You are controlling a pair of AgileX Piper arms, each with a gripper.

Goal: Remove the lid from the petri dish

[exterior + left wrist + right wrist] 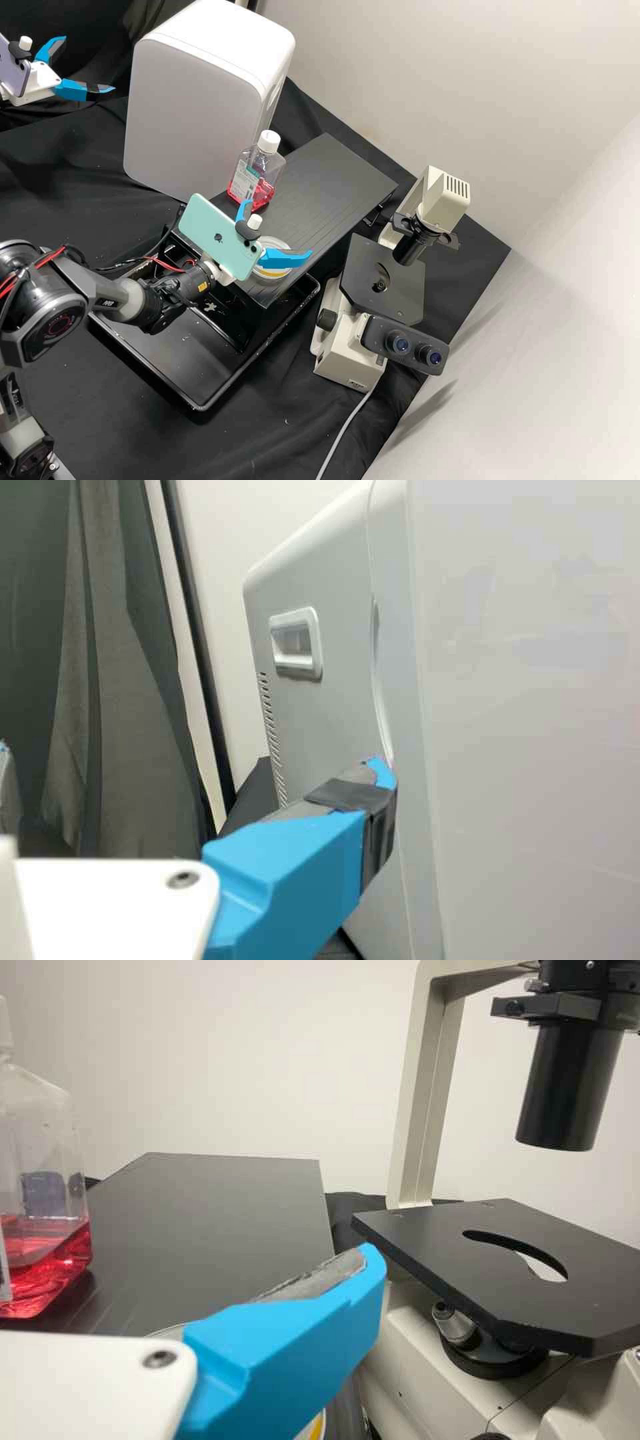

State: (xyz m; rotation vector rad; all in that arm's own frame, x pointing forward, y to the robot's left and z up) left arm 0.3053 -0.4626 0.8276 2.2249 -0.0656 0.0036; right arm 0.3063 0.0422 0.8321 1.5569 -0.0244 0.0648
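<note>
The petri dish (273, 269), clear with a yellow band, sits at the near edge of the black raised platform (333, 187). My right gripper (279, 227) is open at the dish, one blue finger above it and the other across its near side. In the right wrist view that finger (290, 1350) lies over the dish's rim (170, 1332). I cannot tell whether the fingers touch the lid. My left gripper (87, 63) hangs open high at the far left, beside the white box (207, 93); its finger (300, 870) is close to the box's side (480, 730).
A flask of red liquid (257, 177) stands on the platform behind the dish. A microscope (393, 287) is right of the platform, its stage (500, 1260) near the right gripper. A black tray (200, 360) lies below the right arm.
</note>
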